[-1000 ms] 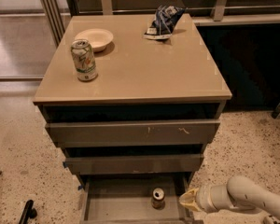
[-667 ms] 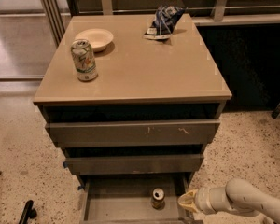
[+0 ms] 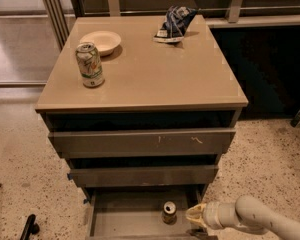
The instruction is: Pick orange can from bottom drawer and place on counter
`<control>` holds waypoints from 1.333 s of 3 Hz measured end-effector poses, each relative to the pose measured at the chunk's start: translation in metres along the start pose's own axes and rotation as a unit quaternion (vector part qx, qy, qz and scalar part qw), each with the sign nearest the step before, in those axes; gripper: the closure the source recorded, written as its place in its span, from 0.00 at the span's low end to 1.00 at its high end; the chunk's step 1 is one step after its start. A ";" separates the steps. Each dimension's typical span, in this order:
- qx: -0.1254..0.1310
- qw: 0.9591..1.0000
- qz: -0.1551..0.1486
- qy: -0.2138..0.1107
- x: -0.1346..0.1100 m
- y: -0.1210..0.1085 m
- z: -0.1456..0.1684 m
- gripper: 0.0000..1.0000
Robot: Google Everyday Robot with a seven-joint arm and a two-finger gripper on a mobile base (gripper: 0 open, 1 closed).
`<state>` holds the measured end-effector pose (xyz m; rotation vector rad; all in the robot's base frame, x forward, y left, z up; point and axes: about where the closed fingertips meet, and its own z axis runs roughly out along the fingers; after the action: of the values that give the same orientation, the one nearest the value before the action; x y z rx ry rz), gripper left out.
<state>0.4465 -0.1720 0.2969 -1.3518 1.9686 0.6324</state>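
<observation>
1. LOWER RIGHT: The robot's pale two-finger gripper [image 3: 196, 217], on a cream tubular arm [image 3: 270, 223] reaching in from the right, hangs at the right end of the pulled-out bottom drawer. The claw is closed.
2. The small orange-brown drink can [image 3: 169, 212] with a silver top stands upright just left of the claw, on the drawer's grey floor. Its label is too small to read, and contact with the claw cannot be judged.
3. The wide, shallow grey-brown bottom drawer [image 3: 115, 219] shows bare floor running left from the can, away from the claw.
4. Directly above the claw, the middle drawer [image 3: 140, 175] and top drawer [image 3: 140, 141] stand partly out in steps, their flat fronts overhanging the back of the bottom drawer.
5. High above the claw, the glossy tan square counter [image 3: 155, 79] ends in a thin front edge.
6. On it, up and left of the claw, stand a white-and-green printed can [image 3: 89, 64] and, behind that, a shallow cream bowl [image 3: 100, 41]. A crumpled blue snack bag [image 3: 174, 24] lies at the back. No writing on them is legible.
7. The counter's widest bare stretch is front and right, over the claw.
8. Speckled terrazzo floor [image 3: 270, 154] lies open above the arm, right of the cabinet.
</observation>
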 end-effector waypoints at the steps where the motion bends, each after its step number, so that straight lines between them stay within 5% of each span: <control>1: -0.009 0.999 -0.014 -0.028 0.021 -0.015 0.061 1.00; 2: -0.014 0.999 -0.023 -0.032 0.023 -0.009 0.074 0.96; 4: -0.021 0.999 -0.034 -0.033 0.021 -0.003 0.085 0.50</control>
<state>0.4654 -0.1262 0.2239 -1.3987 1.8592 0.6806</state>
